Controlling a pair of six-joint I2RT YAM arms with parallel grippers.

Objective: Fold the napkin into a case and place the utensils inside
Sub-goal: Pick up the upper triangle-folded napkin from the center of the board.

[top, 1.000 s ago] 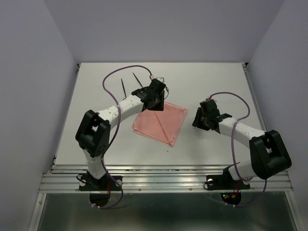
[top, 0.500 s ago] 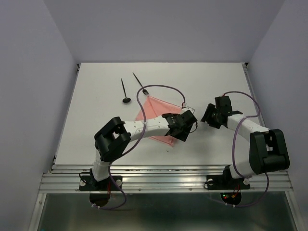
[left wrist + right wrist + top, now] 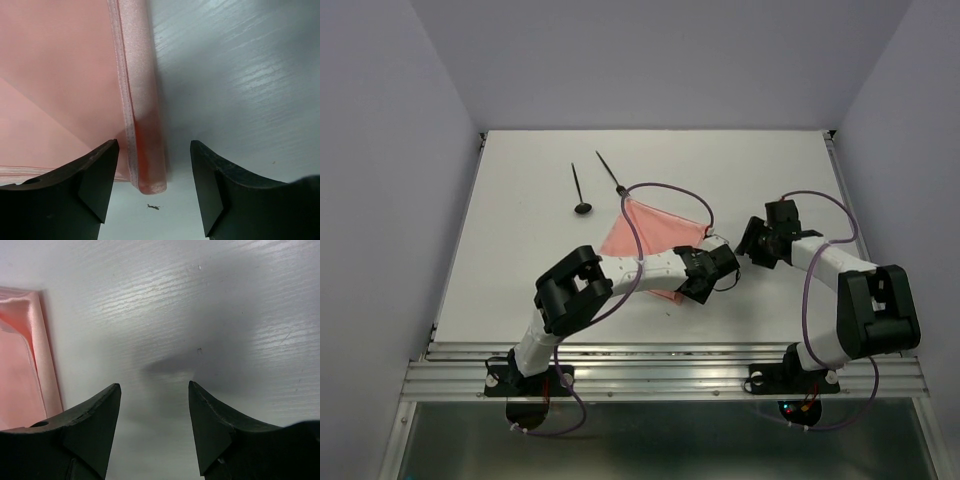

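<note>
Top external view: the napkin [image 3: 655, 232] lies flat in the middle of the table [image 3: 770, 170]. The fork [image 3: 611, 173] is just beyond its far corner, and the spoon [image 3: 580, 190] is left of the fork. The left gripper [image 3: 152, 150] is spread, its fingers either side of a hemmed corner on the napkin's near right side. The right gripper [image 3: 155, 387], also spread, hangs over bare table just right of the napkin.

The left arm [image 3: 642, 267] hides part of the napkin [image 3: 655, 225] (tines of the fork [image 3: 610, 172] too small to tell).
</note>
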